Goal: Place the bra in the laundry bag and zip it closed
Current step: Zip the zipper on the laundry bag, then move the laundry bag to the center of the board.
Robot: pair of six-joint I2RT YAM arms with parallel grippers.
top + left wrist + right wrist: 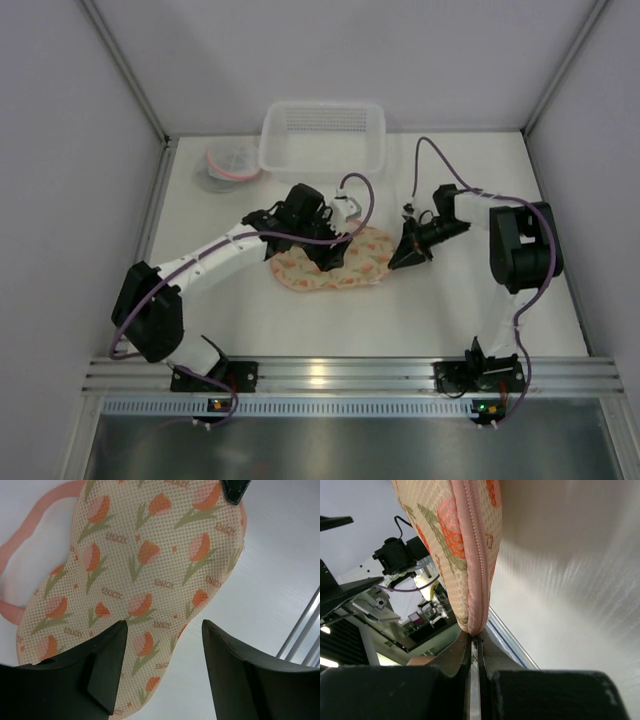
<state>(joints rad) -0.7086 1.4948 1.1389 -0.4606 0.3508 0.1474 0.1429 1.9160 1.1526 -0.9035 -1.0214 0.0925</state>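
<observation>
Laundry bag [335, 262] lies flat mid-table, tulip mesh side up. Left to right:

- Far-left corner: a grey-and-pink bundle [230, 165], beside the white basket [275, 140] at the far edge. Can't tell what it is. Nobody's touching it.
- My left claw [164, 627] hangs over the bag's left half, jaws apart, holding nothing. The mesh shows clear in the gap.
- A pink strap [35, 525] loops out onto the table past one end of the bag in the left wrist view. It could be a bra strap or the bag's own trim. I can't tell which.
- My right claw [475, 637] is clamped on the bag's right end, pinching the pink edge seam and lifting that tip slightly off the table.
- Zipper [475, 555]: teeth look meshed along the run I can see. The slider isn't visible.

Progress, my read: the bra isn't visible as a separate item, so it's likely inside. Zip is probably mostly or fully closed. Left to do: confirm the slider is home and that strap isn't hanging out, then let go with the right.
</observation>
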